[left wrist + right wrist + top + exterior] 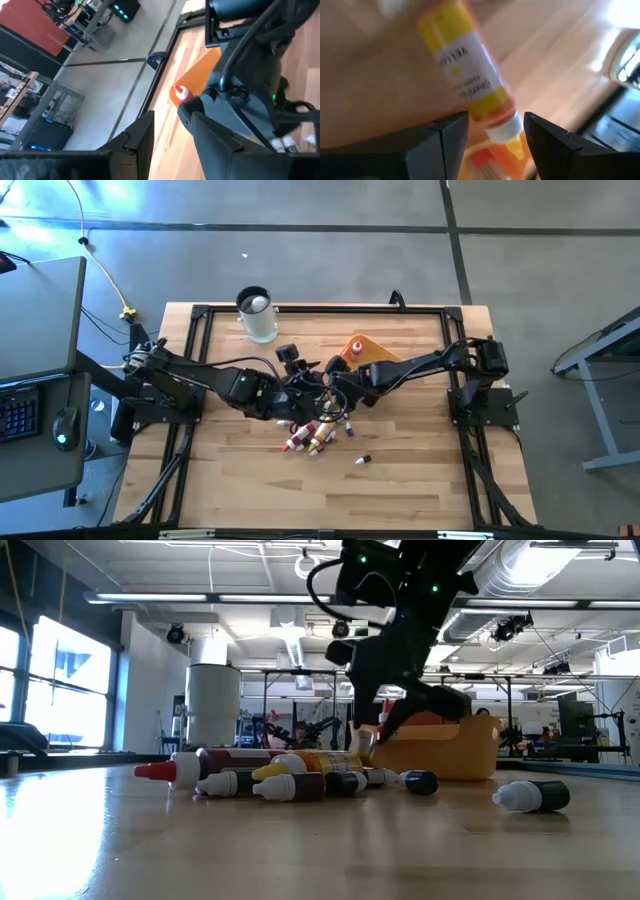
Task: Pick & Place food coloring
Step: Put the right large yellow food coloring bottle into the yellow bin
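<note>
Several food coloring bottles (315, 435) lie on their sides in a pile mid-table, also low in the low view (280, 780). One dark bottle with a white cap (362, 461) lies apart toward the near edge. A red-capped bottle (357, 346) sits in the orange tray (375, 352). My right gripper (335, 402) is open just above the pile's far side. In its wrist view its fingers (496, 125) stand on either side of a yellow bottle (465, 65). My left gripper (308, 382) is open and empty beside it, and points at the tray (172, 130). My right gripper has the yellow bottle's white-capped end (504, 131) between its two fingers, and the body reaches forward past the fingertips. Whether the fingers touch the bottle, I cannot tell.
A tall white cup (257, 313) stands near the table's far edge, left of the tray. The two arms cross closely at mid-table, and the right arm fills much of the left wrist view (250, 75). Bare wood lies along the near edge (330, 500).
</note>
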{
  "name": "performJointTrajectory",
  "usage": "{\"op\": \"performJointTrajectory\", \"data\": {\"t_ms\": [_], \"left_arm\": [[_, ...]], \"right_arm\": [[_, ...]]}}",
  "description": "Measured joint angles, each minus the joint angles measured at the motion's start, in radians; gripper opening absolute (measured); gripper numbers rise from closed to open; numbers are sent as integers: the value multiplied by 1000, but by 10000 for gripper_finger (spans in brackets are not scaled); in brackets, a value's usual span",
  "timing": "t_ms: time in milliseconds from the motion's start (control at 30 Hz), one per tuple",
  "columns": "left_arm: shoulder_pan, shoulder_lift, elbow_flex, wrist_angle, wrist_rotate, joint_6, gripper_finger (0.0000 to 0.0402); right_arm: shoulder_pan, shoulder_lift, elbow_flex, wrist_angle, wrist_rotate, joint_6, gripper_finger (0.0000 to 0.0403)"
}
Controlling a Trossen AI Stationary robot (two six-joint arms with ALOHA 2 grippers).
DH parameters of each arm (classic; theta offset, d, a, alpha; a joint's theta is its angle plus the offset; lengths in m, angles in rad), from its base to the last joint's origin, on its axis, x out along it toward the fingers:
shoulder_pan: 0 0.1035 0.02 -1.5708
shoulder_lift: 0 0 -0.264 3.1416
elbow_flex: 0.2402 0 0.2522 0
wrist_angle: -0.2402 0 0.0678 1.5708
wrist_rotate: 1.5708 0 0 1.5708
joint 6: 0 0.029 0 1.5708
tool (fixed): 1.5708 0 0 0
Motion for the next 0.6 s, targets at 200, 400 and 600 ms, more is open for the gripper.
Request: {"op": "performJointTrajectory", "data": {"t_ms": [200, 400, 600], "left_arm": [[0, 0, 0, -83, 1, -77, 129], [0, 0, 0, -108, -3, -99, 129], [0, 0, 0, -107, 1, -101, 129]], "right_arm": [[-1, 2, 0, -61, -45, -7, 186], [-13, 2, 0, -43, -161, -46, 186], [-35, 2, -1, -41, -168, -46, 178]]}}
